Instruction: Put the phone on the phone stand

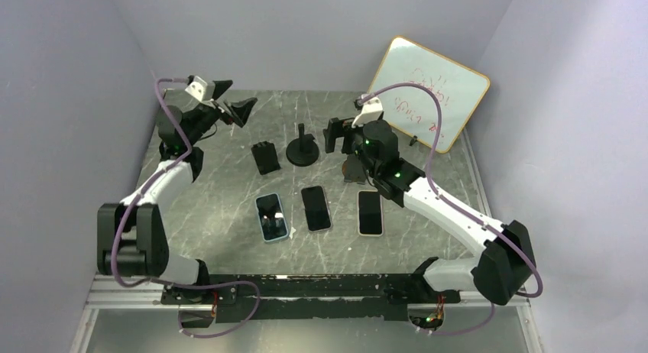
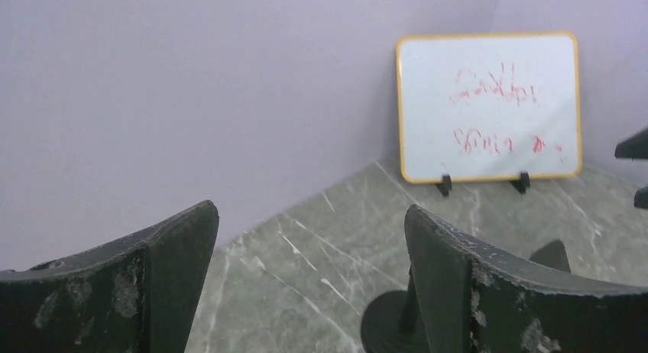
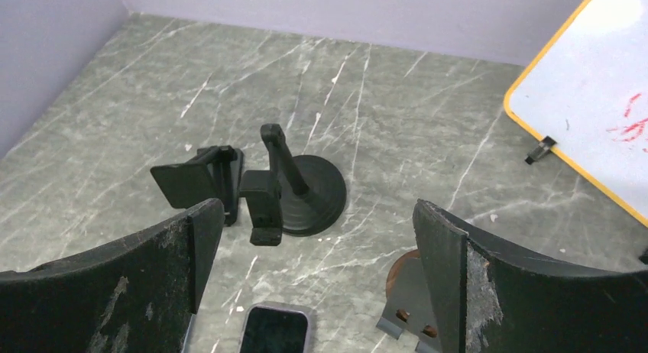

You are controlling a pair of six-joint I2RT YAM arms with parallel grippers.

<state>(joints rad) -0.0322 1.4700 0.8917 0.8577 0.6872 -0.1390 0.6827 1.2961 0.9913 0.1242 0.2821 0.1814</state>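
Note:
Three phones lie flat in a row mid-table: a blue-cased one [image 1: 271, 217], a black one [image 1: 315, 208] and a white-cased one [image 1: 370, 212]. Behind them stand a black round-base phone stand [image 1: 302, 148] and a black folding stand [image 1: 265, 157]. My right gripper [image 1: 340, 137] is open and empty, hovering just right of the round-base stand. In the right wrist view its fingers [image 3: 317, 215] frame the round-base stand [image 3: 306, 189], the folding stand [image 3: 197, 181] and one phone's top end [image 3: 275, 330]. My left gripper [image 1: 233, 107] is open and empty, raised at the back left.
A yellow-framed whiteboard [image 1: 428, 93] leans against the back right wall; it also shows in the left wrist view [image 2: 489, 108]. A brown and grey stand [image 1: 353, 170] sits under my right wrist, also in the right wrist view [image 3: 409, 299]. Purple walls enclose the table.

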